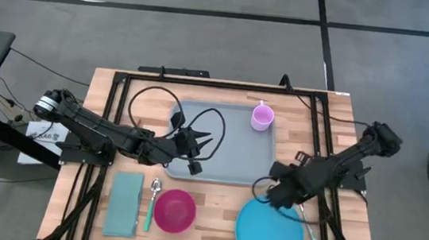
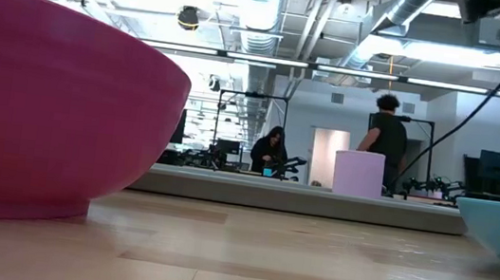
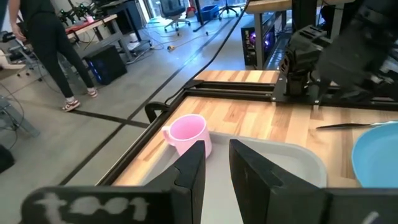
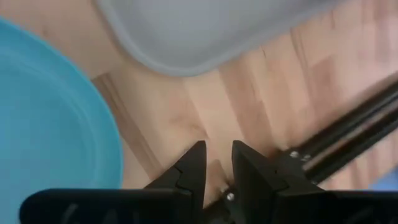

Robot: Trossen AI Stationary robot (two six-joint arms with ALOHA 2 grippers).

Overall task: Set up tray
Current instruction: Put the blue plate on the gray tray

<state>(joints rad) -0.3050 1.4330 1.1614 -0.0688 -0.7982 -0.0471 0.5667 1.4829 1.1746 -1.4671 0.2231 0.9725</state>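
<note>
The grey-blue tray lies flat on the middle of the table, and a pink mug stands upright in its far right corner. My left gripper hovers over the tray's left part, pointing at the mug. Its fingers stand a narrow gap apart with nothing between them. My right gripper hangs over bare wood between the tray's near right corner and the round blue plate. It is also narrowly open and holds nothing.
Along the near edge lie a teal folded napkin, a teal-handled spoon, a magenta bowl and the blue plate. Cutlery lies right of the plate. Black cables loop over the tray's far left. People stand in the room behind.
</note>
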